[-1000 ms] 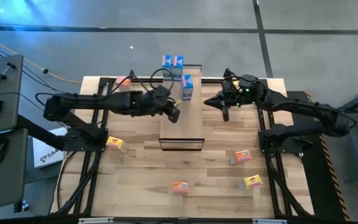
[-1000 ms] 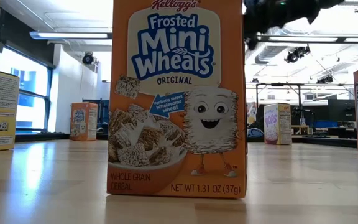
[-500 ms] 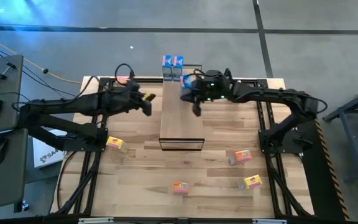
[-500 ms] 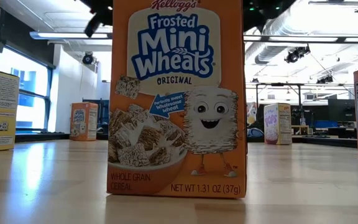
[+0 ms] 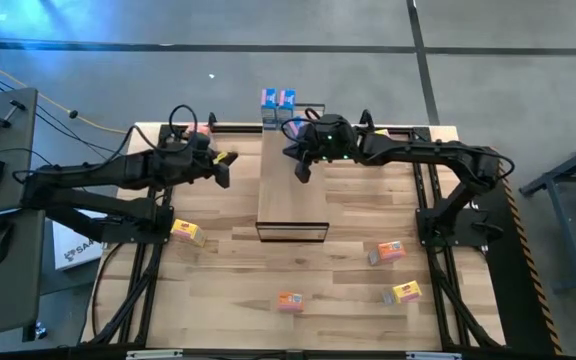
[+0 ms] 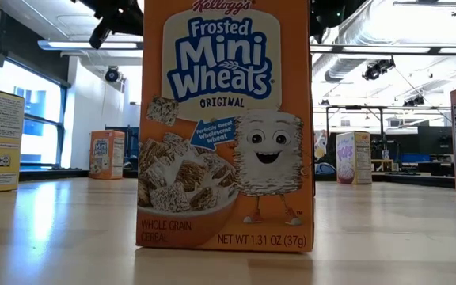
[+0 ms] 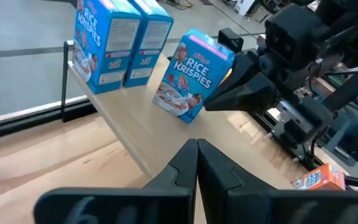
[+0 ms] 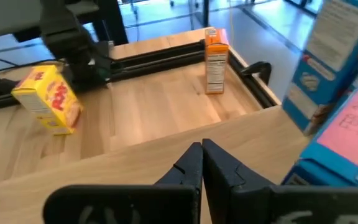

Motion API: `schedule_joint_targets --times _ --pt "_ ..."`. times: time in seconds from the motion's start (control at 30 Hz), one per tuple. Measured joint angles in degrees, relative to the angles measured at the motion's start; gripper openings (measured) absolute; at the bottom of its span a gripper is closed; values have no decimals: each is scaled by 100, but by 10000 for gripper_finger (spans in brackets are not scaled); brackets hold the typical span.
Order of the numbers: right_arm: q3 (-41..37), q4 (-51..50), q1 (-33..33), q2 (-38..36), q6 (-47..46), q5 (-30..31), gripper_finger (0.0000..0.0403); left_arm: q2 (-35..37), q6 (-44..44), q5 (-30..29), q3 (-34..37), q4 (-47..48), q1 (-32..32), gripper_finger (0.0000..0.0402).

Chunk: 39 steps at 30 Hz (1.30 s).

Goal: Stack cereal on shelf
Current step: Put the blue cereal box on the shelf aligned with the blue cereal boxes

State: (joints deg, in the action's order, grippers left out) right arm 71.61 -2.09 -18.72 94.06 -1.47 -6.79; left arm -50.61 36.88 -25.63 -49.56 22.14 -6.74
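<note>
Three blue cereal boxes (image 5: 286, 108) crowd the shelf's (image 5: 291, 185) far end.
Right end effector (image 5: 300, 172) hovers beside them, pinched together and empty; left end effector (image 5: 223, 172), likewise together, hangs over the worktop (image 5: 228, 260) near loose boxes.

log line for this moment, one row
left gripper: shut, empty, left of shelf | right gripper: shut, empty, beside tilted blue box | two blue boxes upright at far end

Three blue cereal boxes (image 7: 120, 40) stand at the far end of the light-wood shelf (image 5: 292, 190); six more boxes (image 5: 389, 251) lie scattered around it.
</note>
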Motion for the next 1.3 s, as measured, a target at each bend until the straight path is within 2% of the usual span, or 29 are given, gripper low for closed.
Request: schedule_joint_targets --times 0.1,0.2,0.37,0.47,0.63,0.77,1.3 --pt "0 -83 66 -312 146 -336 0 -107 219 86 4 -99 0 0" --pt "2 -538 60 -857 299 -619 0 -504 214 93 2 -546 -23 0" --pt "2 -1817 -337 -1830 537 -631 0 -1452 237 134 0 -1768 -353 0" --pt "2 -2244 -651 -2106 548 -606 0 -1996 293 132 4 -2566 -569 0" --pt "-1 -2484 -961 -2128 496 -634 0 -2758 11 342 2 -3947 -900 0" --pt "-27 -2638 -991 -2083 444 -669 0 -3235 271 749 2 -4532 -1094 0" --pt "-28 -2581 -748 -1869 327 -675 0 -4016 457 1078 -6 -5384 -1634 0"
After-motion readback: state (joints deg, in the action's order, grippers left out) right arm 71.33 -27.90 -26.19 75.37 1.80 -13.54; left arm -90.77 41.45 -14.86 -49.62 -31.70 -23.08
